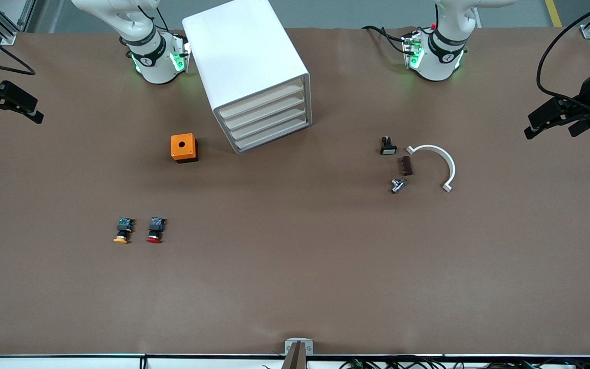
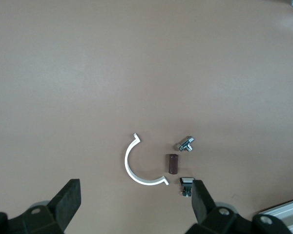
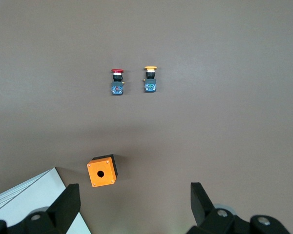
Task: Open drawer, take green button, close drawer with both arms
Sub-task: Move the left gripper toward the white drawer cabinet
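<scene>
1. Left pincer hangs in the air over the edge of the surface at the left arm's end. Fingers are spread wide apart w/ nothing between them. Arm is moving slowly.
2. Right pincer hangs over the surface edge at the right arm's end. It's also wide open, fingers empty. That arm is idle.
3. White drawer unit sits between the two arm bases, turned at an angle. Its four drawer fronts face roughly toward the front cam and the left arm's end. All four look shut flush.
4. Green button: I can't spot it in any view, so I can't tell where it is.
5. Orange box w/ a round hole on top stands just beside the drawer unit, toward the right arm's end.
6. Orange-capped button and red-capped button lie side by side, near each other but apart. Both are nearer the front cam than the orange box, caps pointing to the front cam.
7. Toward the left arm's end is a small cluster:
   - a white half-ring clamp;
   - a brown block just beside it;
   - a small black part w/ a white face, farther from the front cam than the block;
   - a small metal fitting, nearer the cam than the block.
   None of them touch, as far as I can see.
</scene>
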Tool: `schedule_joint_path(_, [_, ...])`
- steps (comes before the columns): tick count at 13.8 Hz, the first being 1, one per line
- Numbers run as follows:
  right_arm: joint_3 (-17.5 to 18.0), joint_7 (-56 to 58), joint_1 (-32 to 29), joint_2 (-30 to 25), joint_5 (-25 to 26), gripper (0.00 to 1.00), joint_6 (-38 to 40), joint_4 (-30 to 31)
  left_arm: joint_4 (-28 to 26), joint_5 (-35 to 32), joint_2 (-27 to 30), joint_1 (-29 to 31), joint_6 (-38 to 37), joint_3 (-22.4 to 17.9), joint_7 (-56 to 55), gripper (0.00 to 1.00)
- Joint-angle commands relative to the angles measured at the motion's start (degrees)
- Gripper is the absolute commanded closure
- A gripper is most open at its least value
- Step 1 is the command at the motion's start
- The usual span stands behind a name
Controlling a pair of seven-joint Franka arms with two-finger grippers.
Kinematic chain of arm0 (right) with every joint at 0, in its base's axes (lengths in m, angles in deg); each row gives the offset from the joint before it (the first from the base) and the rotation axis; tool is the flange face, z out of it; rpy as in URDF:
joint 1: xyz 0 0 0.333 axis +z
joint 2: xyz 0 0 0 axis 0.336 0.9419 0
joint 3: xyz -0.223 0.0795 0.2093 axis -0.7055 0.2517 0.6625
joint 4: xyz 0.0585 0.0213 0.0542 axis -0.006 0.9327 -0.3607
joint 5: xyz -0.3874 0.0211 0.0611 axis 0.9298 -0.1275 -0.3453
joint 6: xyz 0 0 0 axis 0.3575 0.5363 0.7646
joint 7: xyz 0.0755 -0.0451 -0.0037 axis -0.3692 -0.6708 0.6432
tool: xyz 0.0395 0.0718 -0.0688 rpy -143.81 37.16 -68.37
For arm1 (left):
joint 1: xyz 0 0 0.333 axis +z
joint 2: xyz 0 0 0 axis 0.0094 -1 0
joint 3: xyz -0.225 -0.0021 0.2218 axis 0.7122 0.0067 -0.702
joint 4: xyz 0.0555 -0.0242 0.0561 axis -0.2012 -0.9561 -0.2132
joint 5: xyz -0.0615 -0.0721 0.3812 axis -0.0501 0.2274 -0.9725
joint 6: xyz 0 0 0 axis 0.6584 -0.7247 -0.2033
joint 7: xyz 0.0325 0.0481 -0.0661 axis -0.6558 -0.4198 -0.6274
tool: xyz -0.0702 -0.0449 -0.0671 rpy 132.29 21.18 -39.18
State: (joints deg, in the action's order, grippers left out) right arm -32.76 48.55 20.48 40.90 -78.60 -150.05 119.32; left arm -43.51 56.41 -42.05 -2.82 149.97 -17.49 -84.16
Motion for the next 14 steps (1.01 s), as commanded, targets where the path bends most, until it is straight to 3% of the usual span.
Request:
schedule_joint_path(1, [0.3,0.8,-0.8,-1.3,-0.8,0.00,0.3,0.8,1.2,-1.4,-1.9,0.2,-0.9,0.0,-0.1,0.00])
schedule_joint_path(11, [0.3,0.7,-0.8,-1.3,-0.8,0.00,0.5,0.8,1.6,-0.5,-14.8,-2.6,-1.3,0.5,-2.5,0.00])
schedule_joint_path(14, [0.2,0.8,-0.9,-1.3,-0.8,0.00,0.6,0.8,7.5,4.0,-19.9,-5.8,-5.3,0.9,-10.3,0.00])
